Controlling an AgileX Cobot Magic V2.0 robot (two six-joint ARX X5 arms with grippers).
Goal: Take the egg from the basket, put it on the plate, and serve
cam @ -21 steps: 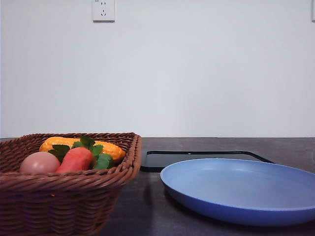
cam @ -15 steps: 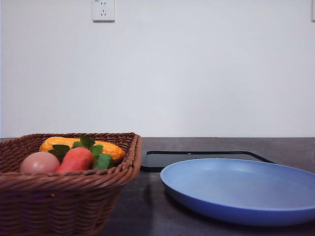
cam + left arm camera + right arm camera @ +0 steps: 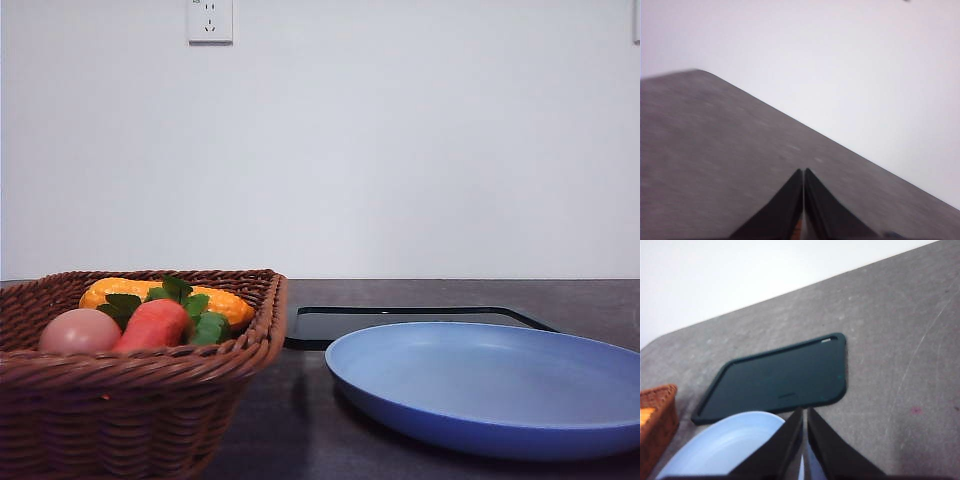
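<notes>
Front view, nearest: wicker basket (image 3: 130, 400) at left, holding the egg (image 3: 80, 331) at its left side, touching a carrot (image 3: 155, 322), corn (image 3: 225, 303) behind. Blue plate (image 3: 480, 385) right of the basket, bare. Black tray (image 3: 330, 325) behind the plate. Left gripper (image 3: 803, 172) and right gripper (image 3: 804, 412): fingers pressed together, gripping nothing.

The basket (image 3: 140, 400) is running off the front view's left and bottom edges, its rim is hiding the egg's (image 3: 80, 331) underside, and the left wrist view is showing blurred table (image 3: 715, 165).
</notes>
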